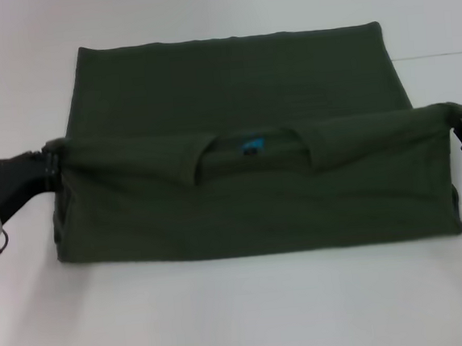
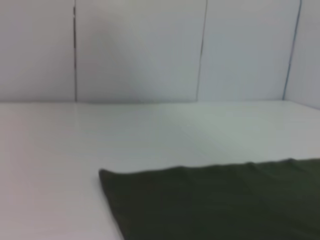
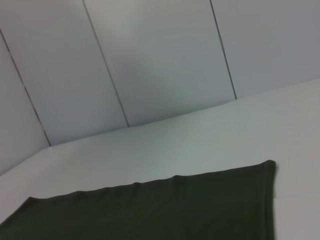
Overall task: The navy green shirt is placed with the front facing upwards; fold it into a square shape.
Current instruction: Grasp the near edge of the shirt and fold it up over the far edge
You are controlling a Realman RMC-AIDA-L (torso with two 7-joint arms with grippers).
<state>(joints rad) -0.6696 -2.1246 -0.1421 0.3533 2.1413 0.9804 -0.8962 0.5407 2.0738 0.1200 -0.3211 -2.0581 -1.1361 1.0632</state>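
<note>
The navy green shirt (image 1: 239, 83) lies on the white table (image 1: 244, 317), its far part flat. Its collar end is lifted and stretched into a straight edge between my two grippers, and the cloth hangs down from that edge toward me. The round collar with the small blue label (image 1: 251, 147) shows in the middle of the hanging part. The lettering is hidden. My left gripper (image 1: 52, 166) is shut on the left corner of the lifted edge. My right gripper (image 1: 458, 125) is shut on the right corner. The flat part also shows in the left wrist view (image 2: 215, 205) and the right wrist view (image 3: 150, 210).
The white table extends around the shirt on all sides. A pale panelled wall (image 2: 150, 50) stands behind the table's far edge. A table seam runs at the far right (image 1: 439, 55).
</note>
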